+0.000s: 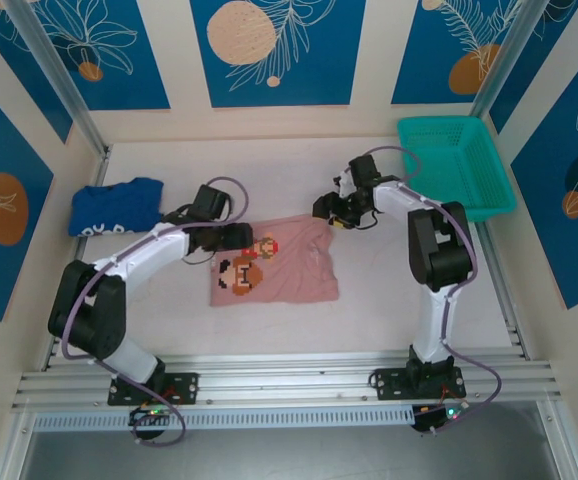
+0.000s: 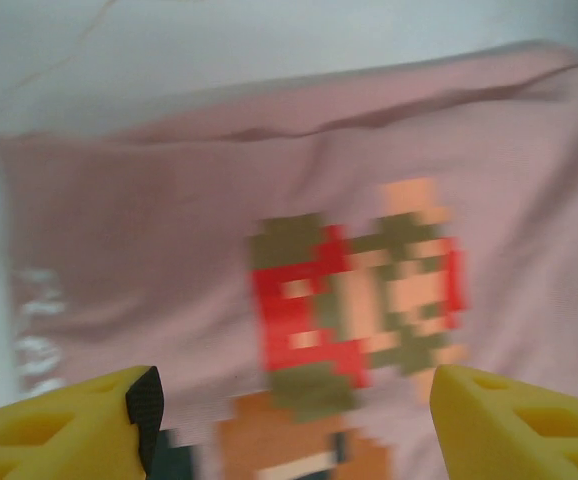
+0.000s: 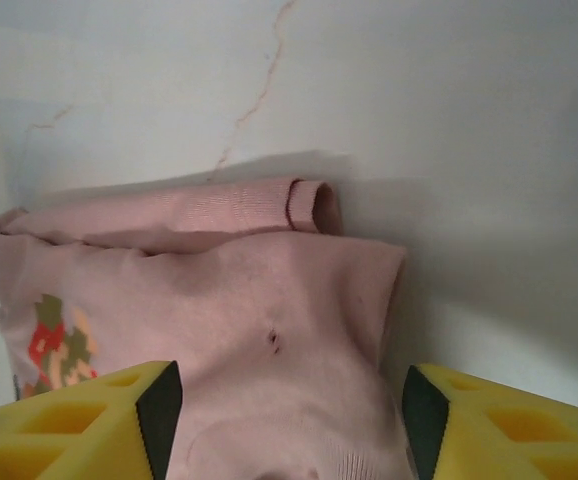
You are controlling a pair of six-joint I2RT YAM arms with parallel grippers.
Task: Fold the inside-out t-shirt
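Pink tee (image 1: pixel 287 262) flat in the middle of the bench (image 1: pixel 269 325), squared into a rough rectangle, pixel-art print (image 1: pixel 247 266) face up at its left end. Left tool (image 1: pixel 231 238) low over the left end of the far edge, jaws spread wide, nothing between the pads (image 2: pixel 145 402) but air, print just below. Right tool (image 1: pixel 331 212) over the right far corner, likewise gaping, gripping nothing, cloth slack beneath. Seems a sensible pairing: one tool per end of the far edge, good for pinching both corners together and carrying them over evenly. Judging by that doubled far edge, partly folded already, more folds to come.

Soft cotton, matte, dusty pink, sagging into shallow wrinkles. From the right wrist, a ribbed cuff (image 3: pixel 304 205) rolled into a little tube along the far edge, dark seam across it, one layer draped over another beneath. Tiny dark fleck mid-cloth, too small to tell. Blocky print in red, olive and tan squares. Yellow fingers, hollow-celled, black-faced.

Blue garment (image 1: pixel 117 207) heaped at the far left, well apart from the tee, out of the way. Teal mesh basket (image 1: pixel 456 165) at the far right, also apart.
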